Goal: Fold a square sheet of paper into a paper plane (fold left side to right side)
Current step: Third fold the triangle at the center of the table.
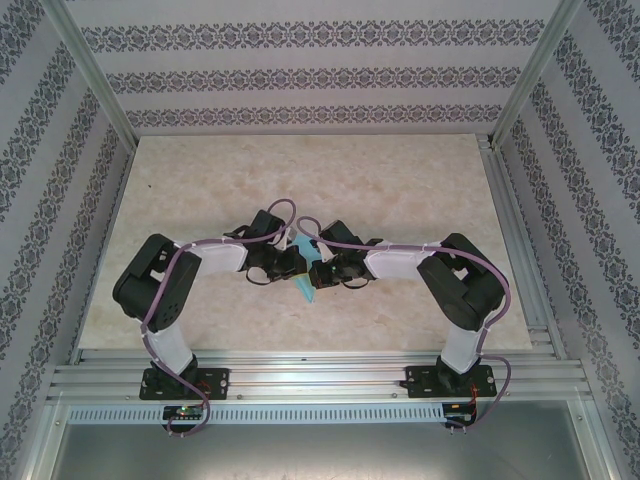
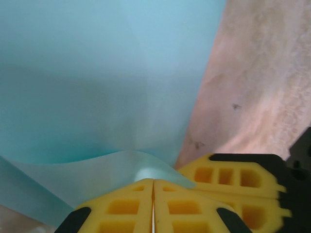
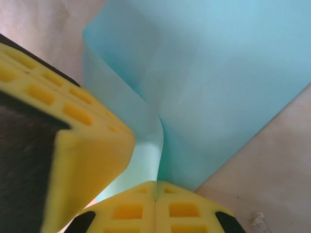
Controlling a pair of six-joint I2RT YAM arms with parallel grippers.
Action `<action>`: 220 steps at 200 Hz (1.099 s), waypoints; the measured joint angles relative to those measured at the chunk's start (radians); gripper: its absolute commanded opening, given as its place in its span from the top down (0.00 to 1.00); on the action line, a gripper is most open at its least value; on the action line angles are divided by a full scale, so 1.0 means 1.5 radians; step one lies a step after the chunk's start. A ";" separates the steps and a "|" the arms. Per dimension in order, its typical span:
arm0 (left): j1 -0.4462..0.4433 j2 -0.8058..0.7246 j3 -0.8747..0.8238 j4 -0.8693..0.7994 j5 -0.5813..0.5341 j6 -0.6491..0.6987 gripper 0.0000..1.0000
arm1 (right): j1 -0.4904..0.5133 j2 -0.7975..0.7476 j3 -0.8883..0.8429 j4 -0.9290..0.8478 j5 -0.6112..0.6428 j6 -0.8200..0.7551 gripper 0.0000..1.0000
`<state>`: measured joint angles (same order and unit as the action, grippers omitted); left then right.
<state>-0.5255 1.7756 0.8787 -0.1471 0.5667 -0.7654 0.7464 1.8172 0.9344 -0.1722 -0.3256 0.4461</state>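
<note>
1. Two black robot arms reach in from the near edge of a pale marbled table (image 1: 400, 180) and meet over its middle.
2. Between them is the thin, light turquoise-blue paper (image 1: 303, 275). From above it shows as a narrow strip tapering to a point toward the arm bases.
3. The left gripper (image 2: 153, 187) has its yellow foam fingers pressed together. A curled edge of the paper runs in between them, so it appears to be pinching the paper.
4. The right gripper (image 3: 155, 187) is also clenched, and a raised bend of the paper runs down into its closed tips. The two grippers sit just beside each other.
5. In the wrist views the paper is smooth and faintly see-through. It has overlapping layers and one soft, rounded bend that is not yet a sharp crease.
6. This looks like the middle of a fold, with a layer held up. The next move probably needs one side carried across, the edges lined up, and the bend pressed flat without tearing or slipping.
</note>
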 measured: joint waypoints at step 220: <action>-0.011 0.003 -0.024 0.021 -0.031 0.018 0.93 | -0.005 -0.127 -0.012 -0.084 0.023 0.006 0.91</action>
<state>-0.5419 1.7802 0.8433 -0.1150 0.5209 -0.7391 0.7383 1.6272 0.9157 -0.2989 -0.2909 0.4553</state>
